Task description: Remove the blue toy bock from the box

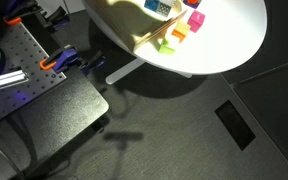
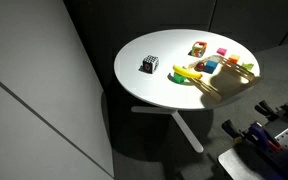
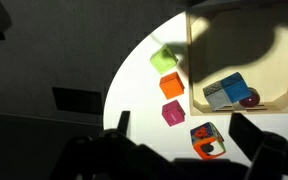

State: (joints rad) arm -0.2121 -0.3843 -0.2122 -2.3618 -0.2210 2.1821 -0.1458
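In the wrist view the blue block point(image 3: 227, 90) lies inside the shallow wooden box point(image 3: 196, 60) near its lower corner, next to a dark purple ball point(image 3: 249, 98). My gripper point(image 3: 184, 133) is open and empty, and hangs above the white round table point(image 3: 144, 100) just outside the box. A multicoloured block point(image 3: 209, 141) lies between its fingers, lower down. In the exterior views the blue block point(image 1: 162, 6) point(image 2: 212, 67) and the box point(image 1: 134, 25) point(image 2: 232, 88) show on the table. The gripper itself is out of view there.
Green point(image 3: 165, 58), orange point(image 3: 172, 85) and magenta point(image 3: 173, 113) blocks lie in a row on the table beside the box. A black-and-white cube point(image 2: 150, 65) sits apart. The table edge is close; a dark floor hatch point(image 3: 79, 100) lies below.
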